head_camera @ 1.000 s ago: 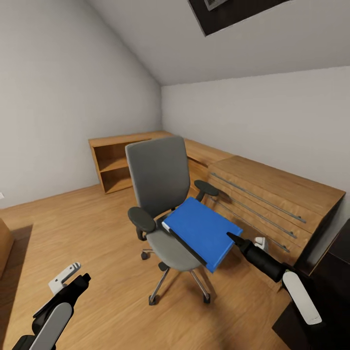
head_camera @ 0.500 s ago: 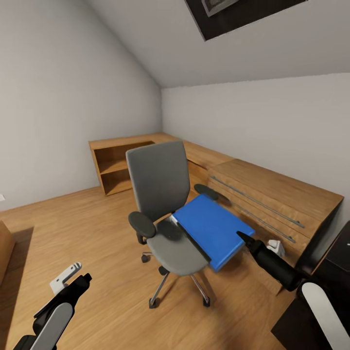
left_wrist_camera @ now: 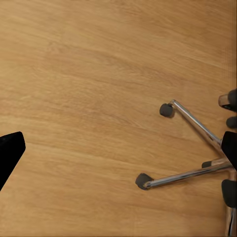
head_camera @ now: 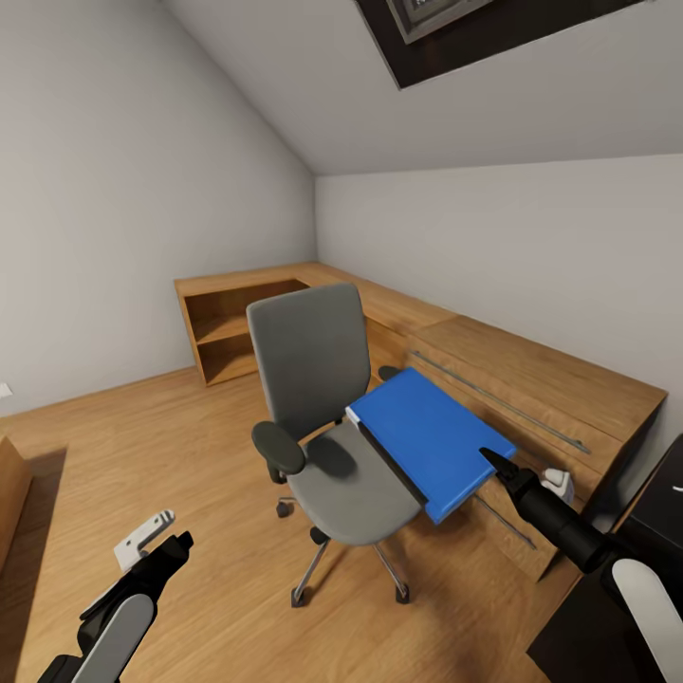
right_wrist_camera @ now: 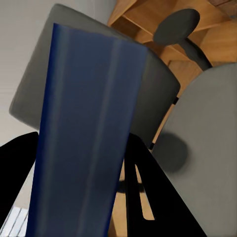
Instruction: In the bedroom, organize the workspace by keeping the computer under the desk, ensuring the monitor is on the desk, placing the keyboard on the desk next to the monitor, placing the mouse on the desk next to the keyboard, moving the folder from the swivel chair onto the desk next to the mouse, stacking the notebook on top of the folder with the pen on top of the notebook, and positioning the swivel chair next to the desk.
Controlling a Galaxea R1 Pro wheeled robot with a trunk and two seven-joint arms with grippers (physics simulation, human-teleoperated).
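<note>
The blue folder (head_camera: pixel 429 438) hangs tilted above the right side of the swivel chair's grey seat (head_camera: pixel 349 480), clear of the cushion. My right gripper (head_camera: pixel 489 462) is shut on its near right edge. In the right wrist view the folder (right_wrist_camera: pixel 84 133) runs between the black fingers (right_wrist_camera: pixel 148 177), with the chair's back (right_wrist_camera: pixel 153 94) behind it. My left gripper (head_camera: pixel 163 544) hovers low over the floor at the lower left, open and holding nothing. The chair's chrome base (left_wrist_camera: pixel 195 150) lies under that wrist camera. A black desk corner (head_camera: pixel 659 503) shows at the right edge.
A low light-wood chest with long metal handles (head_camera: pixel 531 389) stands right behind the chair, joined to an open wooden shelf unit (head_camera: pixel 228 327) in the corner. The small white piece seen against the chest is part of my right gripper. Bare wood floor (head_camera: pixel 142 446) spreads to the left.
My right gripper has carried the folder up and to the right, off the chair seat. The left arm has barely moved. The view has shifted a little.
</note>
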